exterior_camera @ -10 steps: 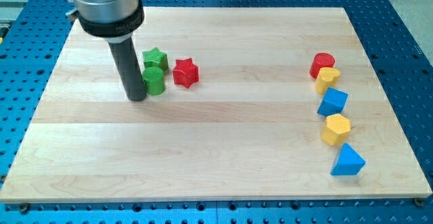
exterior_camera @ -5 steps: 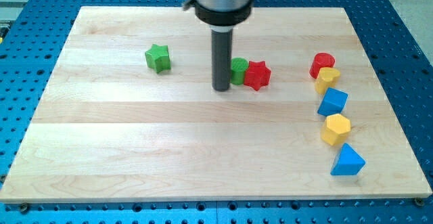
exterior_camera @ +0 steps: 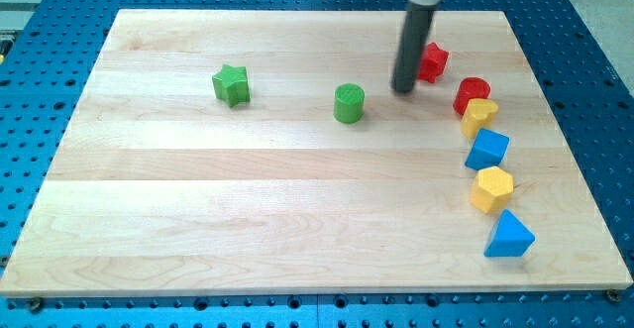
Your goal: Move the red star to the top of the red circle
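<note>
Rod tip (exterior_camera: 403, 90) down on the wooden board (exterior_camera: 198, 219), far right quarter. No fingers on this arm, just the straight dark rod, so nothing to spread or pinch. Upper part of the rod runs out of frame at the top.

Red star (exterior_camera: 432, 61) sits immediately right of the rod, slightly farther back than the tip; its left edge is hidden behind the rod, so contact cannot be confirmed, though they look to be touching.

Red circle (exterior_camera: 473, 93) lies to the right of and nearer than the star, close by but with a sliver of board between them. Star is up-left of the circle, not straight above it.

Right-hand column, running toward the near edge from the red circle: yellow block (exterior_camera: 478, 116) touching the circle, blue block (exterior_camera: 487, 150), yellow hexagon (exterior_camera: 491, 189), blue triangle (exterior_camera: 509, 235).

Green cylinder (exterior_camera: 349, 103) left of the tip, apart from it. Green star (exterior_camera: 231, 84) farther left, alone.
</note>
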`<control>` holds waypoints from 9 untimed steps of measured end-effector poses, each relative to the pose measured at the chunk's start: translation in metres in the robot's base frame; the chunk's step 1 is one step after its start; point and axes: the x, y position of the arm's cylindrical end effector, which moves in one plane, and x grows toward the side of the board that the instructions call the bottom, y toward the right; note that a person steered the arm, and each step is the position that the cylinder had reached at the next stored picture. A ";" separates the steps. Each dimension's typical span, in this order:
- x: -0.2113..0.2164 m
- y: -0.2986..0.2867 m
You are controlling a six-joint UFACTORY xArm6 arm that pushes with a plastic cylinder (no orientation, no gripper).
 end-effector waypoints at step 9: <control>-0.050 0.126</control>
